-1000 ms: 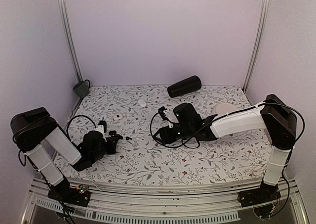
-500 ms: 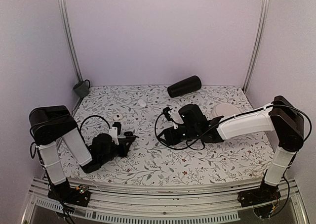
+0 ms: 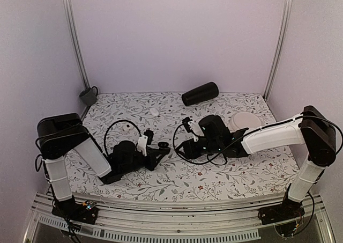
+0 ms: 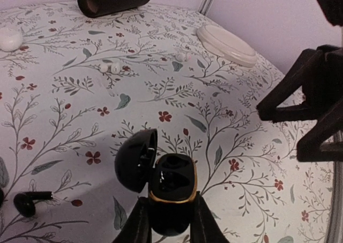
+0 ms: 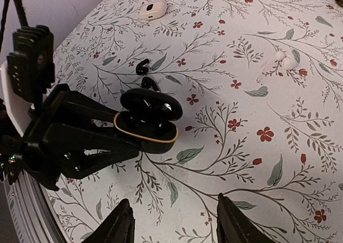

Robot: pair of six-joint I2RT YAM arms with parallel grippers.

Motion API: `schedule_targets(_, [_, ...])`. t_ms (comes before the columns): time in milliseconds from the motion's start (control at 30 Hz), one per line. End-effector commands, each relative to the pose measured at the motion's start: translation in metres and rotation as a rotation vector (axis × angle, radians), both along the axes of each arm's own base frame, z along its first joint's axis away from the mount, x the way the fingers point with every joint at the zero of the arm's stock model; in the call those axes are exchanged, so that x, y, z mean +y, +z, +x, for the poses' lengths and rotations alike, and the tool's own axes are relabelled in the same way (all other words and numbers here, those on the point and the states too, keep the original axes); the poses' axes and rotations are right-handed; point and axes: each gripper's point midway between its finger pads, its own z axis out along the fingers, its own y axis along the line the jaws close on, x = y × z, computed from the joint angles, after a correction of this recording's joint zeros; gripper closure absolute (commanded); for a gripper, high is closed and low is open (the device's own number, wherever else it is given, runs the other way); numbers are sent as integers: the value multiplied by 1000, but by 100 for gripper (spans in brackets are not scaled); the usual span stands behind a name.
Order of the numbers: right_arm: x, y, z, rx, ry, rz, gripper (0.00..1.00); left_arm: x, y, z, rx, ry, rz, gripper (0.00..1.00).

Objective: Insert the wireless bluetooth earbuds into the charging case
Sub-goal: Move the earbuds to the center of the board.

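My left gripper (image 4: 170, 213) is shut on an open black charging case (image 4: 172, 189) with a gold rim, its lid (image 4: 135, 160) swung to the left. In the top view the case (image 3: 162, 146) is near the table's middle. Both cavities look dark; I cannot tell what is in them. Two small black earbuds (image 5: 142, 66) (image 5: 150, 84) lie on the cloth beyond the case (image 5: 146, 125). One earbud (image 4: 27, 203) shows left of the case in the left wrist view. My right gripper (image 5: 174, 224) is open and empty, just right of the case.
A black cylinder (image 3: 200, 93) lies at the back. A white disc (image 3: 244, 119) sits at the right. White earbuds (image 5: 284, 60) and two white cases (image 5: 153, 8) (image 3: 154, 112) lie on the floral cloth. A grey cup (image 3: 87, 96) stands at the back left.
My left arm has reached right toward the table's middle with the case in its jaws, up to the right gripper. The right gripper has drawn back slightly to the right.
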Motion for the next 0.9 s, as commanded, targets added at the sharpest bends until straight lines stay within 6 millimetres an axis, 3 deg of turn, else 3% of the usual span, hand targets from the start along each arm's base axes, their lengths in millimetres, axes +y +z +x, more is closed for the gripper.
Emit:
schedule_targets(0, [0, 14, 2, -26, -22, 26, 47, 21, 47, 13, -70, 114, -43, 100])
schedule_targets(67, [3, 11, 3, -21, -16, 24, 47, 45, 49, 24, -57, 191, -17, 100])
schedule_targets(200, [8, 11, 4, -17, -5, 29, 47, 98, 32, 42, 12, 335, 18, 100])
schedule_targets(267, [9, 11, 5, -16, -3, 30, 47, 110, 21, 48, 41, 360, 34, 100])
schedule_targets(467, [10, 13, 4, -16, 3, 34, 47, 124, -12, 59, 89, 406, 68, 100])
schedule_targets(733, [4, 9, -1, -7, 2, 27, 48, 128, -33, 68, 99, 403, 64, 100])
schedule_targets(867, [0, 6, -2, -5, -7, 20, 48, 120, -53, 61, 124, 345, 106, 100])
